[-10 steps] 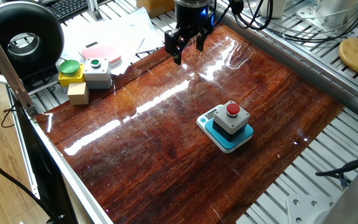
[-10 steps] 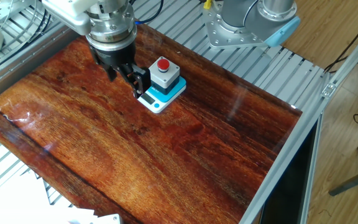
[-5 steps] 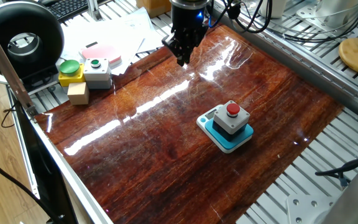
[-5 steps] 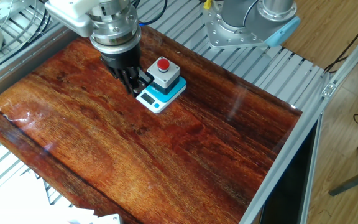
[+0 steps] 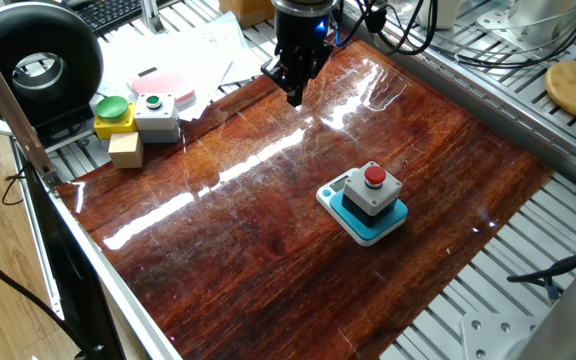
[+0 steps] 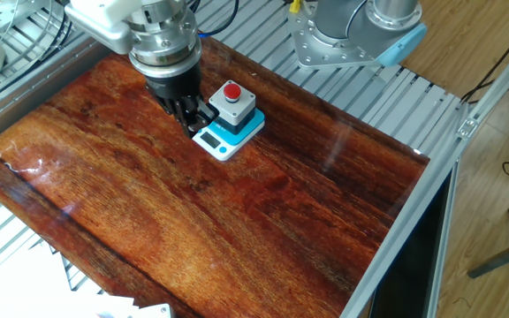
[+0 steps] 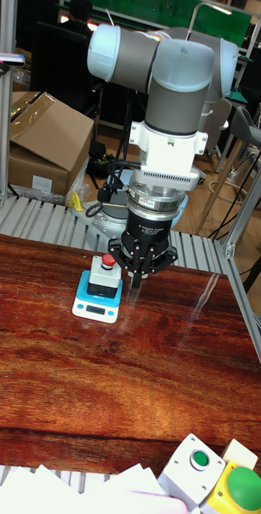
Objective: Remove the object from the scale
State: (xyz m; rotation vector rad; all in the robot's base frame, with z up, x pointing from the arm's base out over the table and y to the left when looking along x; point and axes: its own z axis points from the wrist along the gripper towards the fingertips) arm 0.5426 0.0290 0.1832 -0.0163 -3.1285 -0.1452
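One fixed view, read from the left, shows a yellow box with a big green button and a grey box with a small green button parked together off the far-left edge of the glossy reddish wooden tabletop, with a small tan wooden block just in front of them. Further right, the black two-finger gripper hangs above the table's back edge, its fingers drawn together on nothing. Rightmost is the object, a small dark grey switch box with a light grey top and one round red button, sitting squarely on the flat pocket scale with a teal-blue plate and white rim, well apart from the gripper.

The likely trouble starts with those closed fingers: unless they spread before the descent, they would land on the red button or the box top and press into the scale instead of straddling the box. The scale looks light and the table slick, so an off-centre approach could shove box and scale together across the wood. Fingers lowered too far might pinch the scale's rim along with the box and lift both. The smooth plastic sides may also slip under a shallow grip. The green-button boxes are decoys.
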